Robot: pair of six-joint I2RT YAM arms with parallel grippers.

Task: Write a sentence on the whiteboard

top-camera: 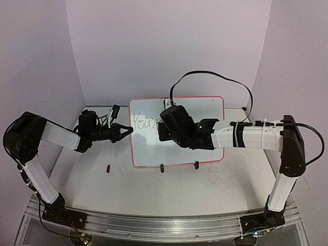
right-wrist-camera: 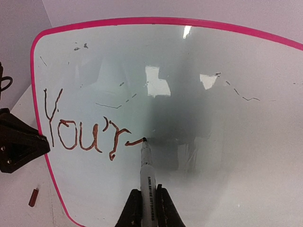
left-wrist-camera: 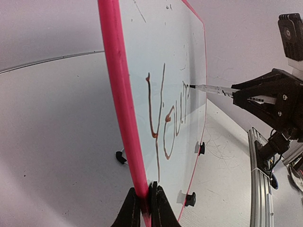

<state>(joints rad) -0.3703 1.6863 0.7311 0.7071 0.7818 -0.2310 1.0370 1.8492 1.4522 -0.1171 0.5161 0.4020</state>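
Observation:
The whiteboard (top-camera: 205, 110), with its pink frame, stands upright on black clip feet at mid-table. My left gripper (top-camera: 128, 129) is shut on the board's left edge (left-wrist-camera: 118, 94), its jaws (left-wrist-camera: 147, 208) pinching the pink frame. My right gripper (right-wrist-camera: 147, 208) is shut on a grey marker (right-wrist-camera: 147, 175), whose tip touches the board face. The sentence (right-wrist-camera: 80, 135) reads "You'r" in dark ink, with a short fresh stroke ending at the tip. In the top view the right wrist (top-camera: 177, 128) hides the marker and part of the writing (top-camera: 146, 123).
A small dark marker cap (top-camera: 109, 167) lies on the scratched tabletop left of the board's front. A black cable (top-camera: 215, 77) arcs over the board. Pale walls close in at the back and both sides.

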